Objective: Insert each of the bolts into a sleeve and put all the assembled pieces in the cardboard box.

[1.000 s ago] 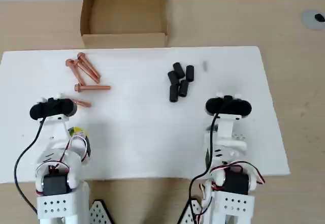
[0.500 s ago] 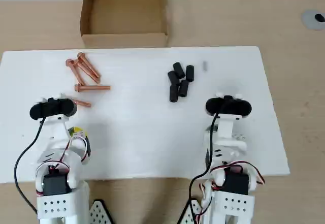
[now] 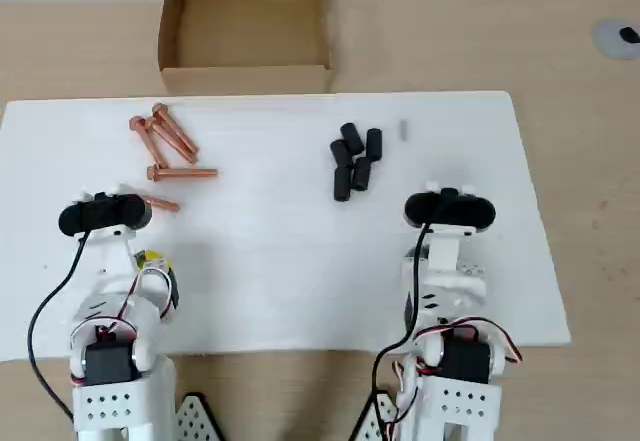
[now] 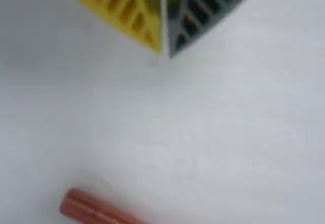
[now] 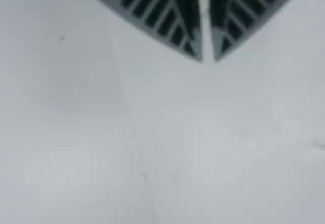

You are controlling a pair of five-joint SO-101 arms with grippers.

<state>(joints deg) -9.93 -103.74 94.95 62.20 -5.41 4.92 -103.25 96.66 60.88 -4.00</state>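
Several copper bolts [image 3: 168, 141] lie in a loose pile on the white mat [image 3: 270, 261] at the left, and one more bolt [image 3: 161, 202] lies right beside the left arm's wrist [image 3: 104, 213]. Its copper end [image 4: 94, 211] appears in the left wrist view, a short way ahead of my left gripper [image 4: 165, 51], which is shut and empty just above the mat. Several black sleeves [image 3: 355, 159] are clustered mid-mat, ahead and left of the right arm's wrist [image 3: 449, 210]. My right gripper [image 5: 205, 56] is shut with nothing in it, over bare mat. The open cardboard box [image 3: 245, 66] stands beyond the mat.
The mat covers most of the wooden table [image 3: 580, 111]. A round grey fitting [image 3: 616, 37] sits at the table's far right. Both arm bases stand at the near edge, with bare mat between them.
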